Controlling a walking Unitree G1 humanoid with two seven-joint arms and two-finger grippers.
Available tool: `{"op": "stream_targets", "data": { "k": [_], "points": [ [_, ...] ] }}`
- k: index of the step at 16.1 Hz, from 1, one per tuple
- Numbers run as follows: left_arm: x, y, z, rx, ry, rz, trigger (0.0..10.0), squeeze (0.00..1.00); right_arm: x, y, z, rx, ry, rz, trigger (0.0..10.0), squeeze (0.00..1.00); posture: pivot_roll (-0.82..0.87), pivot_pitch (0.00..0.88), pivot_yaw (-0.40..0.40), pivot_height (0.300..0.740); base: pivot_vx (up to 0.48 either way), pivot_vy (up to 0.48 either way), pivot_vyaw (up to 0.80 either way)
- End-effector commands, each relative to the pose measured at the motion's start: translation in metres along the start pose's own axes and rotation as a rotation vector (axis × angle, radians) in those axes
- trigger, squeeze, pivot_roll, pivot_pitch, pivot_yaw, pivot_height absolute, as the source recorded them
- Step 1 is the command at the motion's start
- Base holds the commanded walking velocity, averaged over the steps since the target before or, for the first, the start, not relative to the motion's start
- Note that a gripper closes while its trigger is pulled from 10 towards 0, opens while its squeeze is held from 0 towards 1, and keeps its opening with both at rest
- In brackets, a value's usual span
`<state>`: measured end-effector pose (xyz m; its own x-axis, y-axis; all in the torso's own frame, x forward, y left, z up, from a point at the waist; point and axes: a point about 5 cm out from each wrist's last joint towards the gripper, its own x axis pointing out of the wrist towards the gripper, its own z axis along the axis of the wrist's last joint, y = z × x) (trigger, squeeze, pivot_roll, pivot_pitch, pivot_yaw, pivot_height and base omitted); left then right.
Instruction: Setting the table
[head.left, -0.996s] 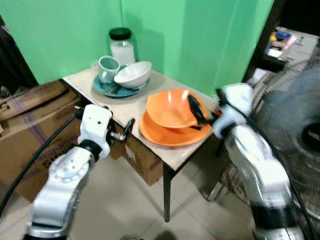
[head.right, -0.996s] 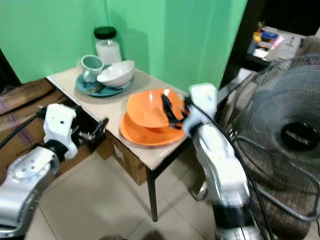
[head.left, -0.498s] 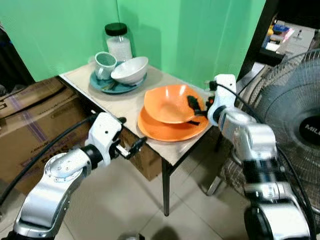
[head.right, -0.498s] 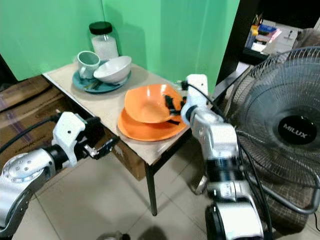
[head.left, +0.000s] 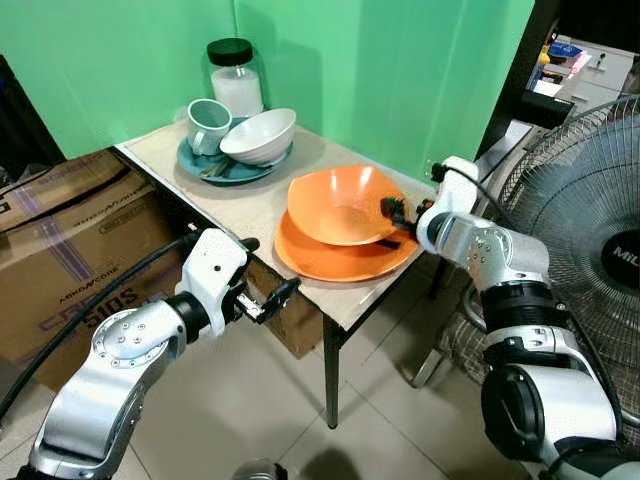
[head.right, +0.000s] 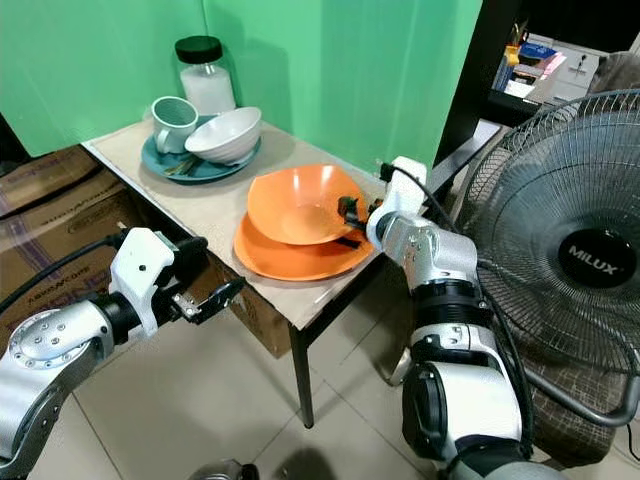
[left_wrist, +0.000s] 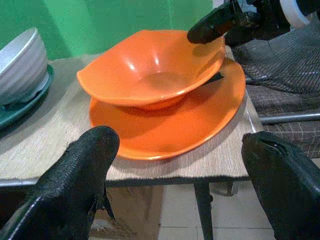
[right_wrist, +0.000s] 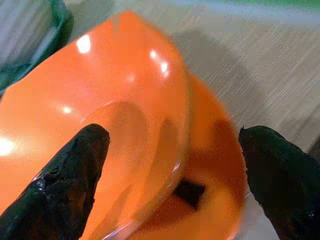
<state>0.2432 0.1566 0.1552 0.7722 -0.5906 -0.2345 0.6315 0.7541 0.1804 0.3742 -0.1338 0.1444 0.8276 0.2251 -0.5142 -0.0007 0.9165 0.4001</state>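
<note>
The small table (head.left: 262, 205) stands before me against the green wall, one corner pointing toward my feet. At its far left sits a teal plate (head.left: 232, 170) carrying a white bowl (head.left: 260, 136) and a pale green mug (head.left: 208, 122), with a black-lidded jar (head.left: 233, 76) just behind them. On the near right part of the top lies the orange plate (head.left: 340, 259), and the orange bowl (head.left: 338, 206) sits in it, tipped a little so its rim rises toward the right.

What matters for my next move is which arm is placed for that bowl. My right gripper (head.left: 392, 222) is at the bowl's right rim, fingers spread: in the right wrist view one fingertip (right_wrist: 70, 175) hangs over the bowl's inside and the other lies outside it above the plate, so the rim runs between them. I judge that closing here would pinch the rim, though I cannot tell whether either finger touches it yet.

My left gripper (head.left: 268, 300) is higher, off the table's near left edge, also open and holding nothing, its fingers pointing right toward the orange pair. It is clearly the farther of the two, so the bowl falls to the right arm, lifting it clear of the plate beneath.
</note>
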Motion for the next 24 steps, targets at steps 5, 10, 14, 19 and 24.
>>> {"op": "stream_targets", "data": {
  "k": [5, 10, 14, 19, 24],
  "points": [
    [-0.002, -0.004, 0.002, 0.004, -0.004, -0.007, 10.0, 1.0, 0.006, 0.013, -0.01, 0.129, 0.109, 0.085, 1.0, 0.0, 0.14, 0.0, 0.008, 0.74, 0.0, 0.0, 0.0],
    [0.0, -0.005, 0.002, -0.006, -0.004, -0.015, 10.0, 1.0, 0.009, 0.015, -0.015, 0.176, 0.129, 0.091, 0.0, 0.0, 0.14, 0.0, 0.008, 0.74, 0.0, 0.0, 0.0],
    [-0.001, -0.005, 0.0, -0.014, 0.005, -0.02, 10.0, 1.0, 0.01, 0.014, -0.016, 0.246, 0.135, 0.103, 0.0, 0.0, 0.14, 0.0, 0.009, 0.74, 0.0, 0.0, 0.0],
    [0.001, -0.004, 0.0, -0.007, 0.006, -0.013, 10.0, 1.0, 0.012, 0.014, -0.018, 0.237, 0.119, 0.102, 0.0, 0.0, 0.14, 0.0, 0.008, 0.74, 0.0, 0.0, 0.0],
    [0.002, -0.005, 0.002, 0.007, 0.0, -0.024, 10.0, 1.0, 0.012, 0.015, -0.02, 0.227, 0.131, 0.101, 0.0, 0.0, 0.14, 0.0, 0.01, 0.74, 0.0, 0.0, 0.0]
  ]
}}
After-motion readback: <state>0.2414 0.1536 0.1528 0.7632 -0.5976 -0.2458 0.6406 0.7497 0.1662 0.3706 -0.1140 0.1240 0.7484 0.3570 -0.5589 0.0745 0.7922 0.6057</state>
